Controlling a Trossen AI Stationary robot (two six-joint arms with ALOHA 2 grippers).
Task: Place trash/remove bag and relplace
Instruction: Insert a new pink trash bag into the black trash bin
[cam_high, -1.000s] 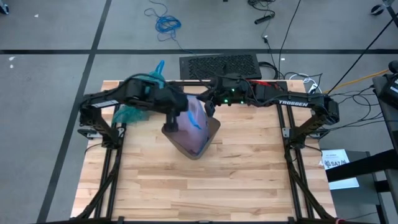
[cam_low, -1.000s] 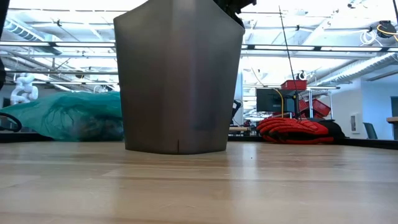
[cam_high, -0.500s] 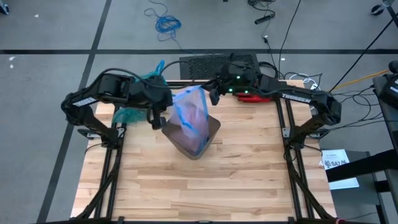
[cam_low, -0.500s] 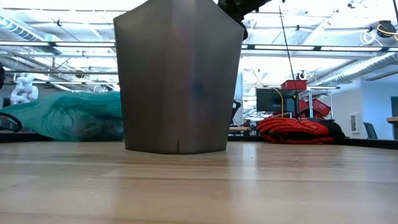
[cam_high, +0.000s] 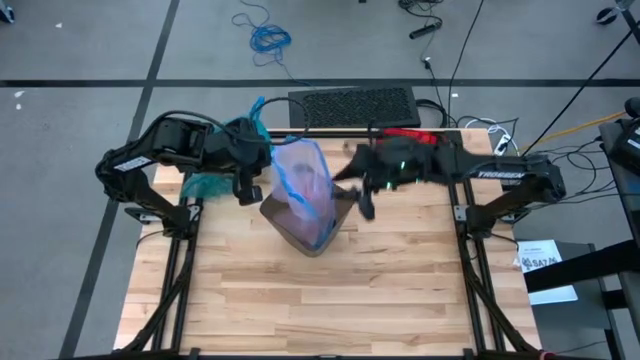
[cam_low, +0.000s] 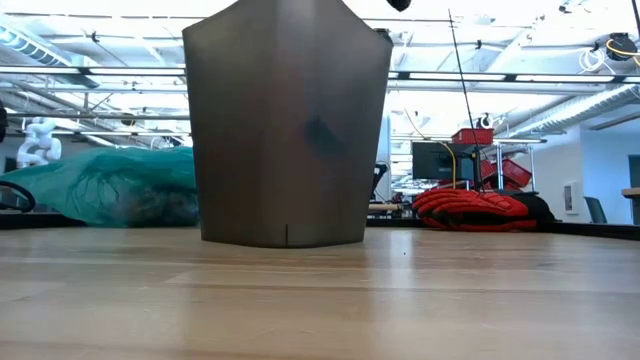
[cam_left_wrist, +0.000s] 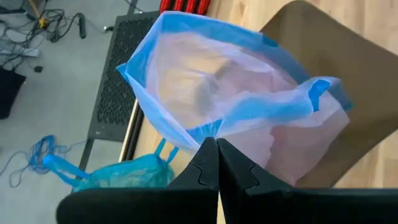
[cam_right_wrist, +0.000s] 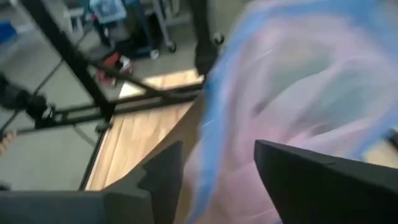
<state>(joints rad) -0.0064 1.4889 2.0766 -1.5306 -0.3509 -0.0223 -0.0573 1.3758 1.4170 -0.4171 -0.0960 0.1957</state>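
Note:
A grey bin stands mid-table, filling the low view. A pale pink bag with a blue edge sits in it, its mouth standing open above the rim. My left gripper is left of the bin, shut on that edge. My right gripper is open just right of the bin, with the pink bag blurred in front of its fingers. The teal bag lies full on the table's far left corner. Loose trash is out of view. My left gripper pinches the blue edge of the pink bag's mouth, on the side toward the table's left, between its two shut fingers. They come slanting down from the left. The edge is gathered into a point there; the bag's lower part stays in the bin.
A red-and-black glove lies at the far edge right of centre. A black mat lies on the floor beyond the table. The near half of the wooden table holds nothing.
My left gripper has drawn toward the table's left edge with the bag's edge, pulling the mouth open above the bin. My right gripper first rose toward the far edge, then opened, let go of the bag and swung toward the right and near side.

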